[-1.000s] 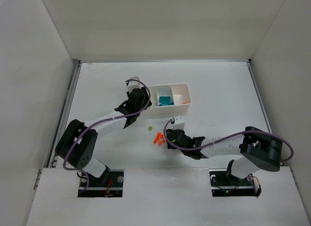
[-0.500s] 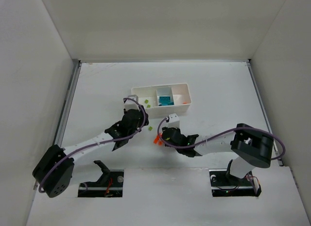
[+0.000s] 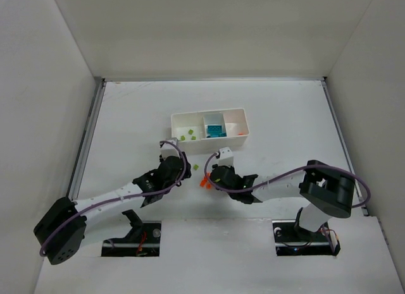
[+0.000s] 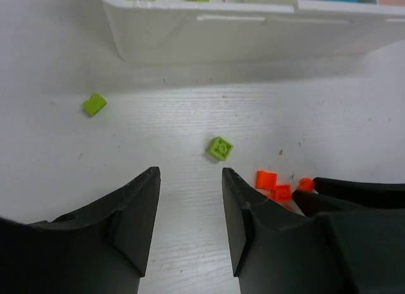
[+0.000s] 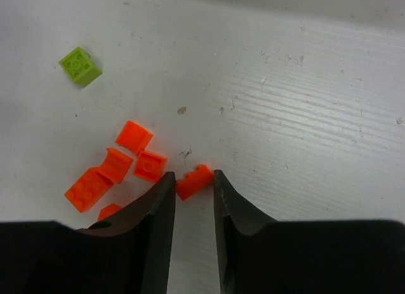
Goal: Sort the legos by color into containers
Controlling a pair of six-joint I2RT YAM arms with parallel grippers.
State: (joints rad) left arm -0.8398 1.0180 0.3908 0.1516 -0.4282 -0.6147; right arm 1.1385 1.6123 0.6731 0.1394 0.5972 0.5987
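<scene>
The white tray (image 3: 235, 141) stands at mid table, with lime green legos in its left compartment (image 3: 185, 136), teal in the middle (image 3: 215, 129) and an orange one on the right (image 3: 240, 131). My right gripper (image 5: 193, 177) is shut on an orange lego (image 5: 197, 180) at table level, beside several loose orange legos (image 5: 150, 165). My left gripper (image 4: 190, 180) is open and empty, low over the table. A lime green lego (image 4: 219, 148) lies just beyond its tips and another (image 4: 94, 104) lies further left. In the top view both grippers, left (image 3: 176, 174) and right (image 3: 211, 177), flank the orange pile (image 3: 204, 181).
The tray's near wall (image 4: 253, 35) stands close beyond the left gripper. The right gripper's black finger (image 4: 354, 193) reaches into the left wrist view beside the orange legos (image 4: 266, 179). One green lego (image 5: 80, 66) lies beyond the orange pile. White walls enclose the table.
My left arm has drawn back from the tray to the table near the loose legos, its gripper open. My right gripper has stayed at the orange pile and closed on one lego.
</scene>
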